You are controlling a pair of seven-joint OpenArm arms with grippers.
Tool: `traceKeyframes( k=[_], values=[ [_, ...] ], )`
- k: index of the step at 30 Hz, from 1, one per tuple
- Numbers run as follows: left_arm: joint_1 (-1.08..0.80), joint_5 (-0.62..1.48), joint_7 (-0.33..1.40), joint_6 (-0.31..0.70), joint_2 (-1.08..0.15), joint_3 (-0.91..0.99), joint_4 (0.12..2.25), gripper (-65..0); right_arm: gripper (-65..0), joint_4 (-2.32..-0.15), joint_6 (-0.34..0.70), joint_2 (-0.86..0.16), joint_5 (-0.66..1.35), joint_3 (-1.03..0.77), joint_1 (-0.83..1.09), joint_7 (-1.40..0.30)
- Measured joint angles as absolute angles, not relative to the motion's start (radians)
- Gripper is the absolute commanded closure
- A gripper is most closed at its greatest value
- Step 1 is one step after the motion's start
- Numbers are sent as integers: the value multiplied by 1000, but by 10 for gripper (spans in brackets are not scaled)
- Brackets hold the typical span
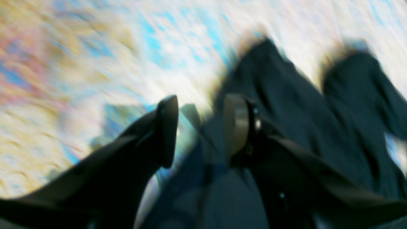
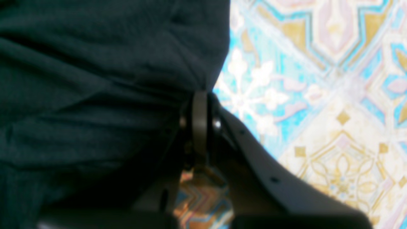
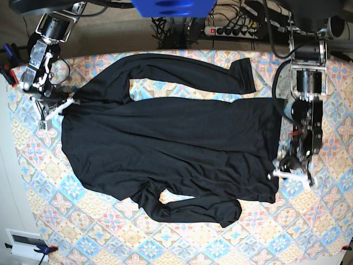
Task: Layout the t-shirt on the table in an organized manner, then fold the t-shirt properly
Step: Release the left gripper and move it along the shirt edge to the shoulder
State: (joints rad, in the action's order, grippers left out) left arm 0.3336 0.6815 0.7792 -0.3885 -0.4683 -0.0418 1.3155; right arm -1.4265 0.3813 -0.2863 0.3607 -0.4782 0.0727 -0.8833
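1. A black t-shirt point(image 3: 171, 143) lies spread across the patterned table point(image 3: 325, 221).
2. Left tool point(image 1: 198, 130), jaws apart, sits at the shirt's right edge, apparently released; view blurred.
3. Right tool point(image 2: 203, 95) pinches the shirt's left corner.

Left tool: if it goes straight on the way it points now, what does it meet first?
Probably the t-shirt: the open left tool points at its edge, with the table beside. The blur leaves depth unclear.
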Motion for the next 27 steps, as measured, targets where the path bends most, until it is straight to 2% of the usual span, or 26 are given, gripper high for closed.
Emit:
traceKeyframes(
  k=[4, 9, 21, 23, 27],
  values=[
    [158, 788, 917, -389, -481, 68, 1486, -239, 0, -1428, 381, -286, 356, -478, 72, -884],
    [-63, 868, 940, -396, -488, 207, 1647, -239, 0, -1428, 381, -284, 356, -479, 73, -884],
    [-373, 1034, 949, -392, -479, 204, 1928, -241, 0, -1428, 381, -286, 359, -479, 72, -883],
    [-410, 1040, 954, -392, -480, 203, 1936, -266, 0, -1428, 381, -286, 359, -479, 72, -884],
    [-441, 1030, 1011, -395, -482, 186, 1935, -356, 0, -1427, 381, -286, 359, -479, 72, -883]
  ],
)
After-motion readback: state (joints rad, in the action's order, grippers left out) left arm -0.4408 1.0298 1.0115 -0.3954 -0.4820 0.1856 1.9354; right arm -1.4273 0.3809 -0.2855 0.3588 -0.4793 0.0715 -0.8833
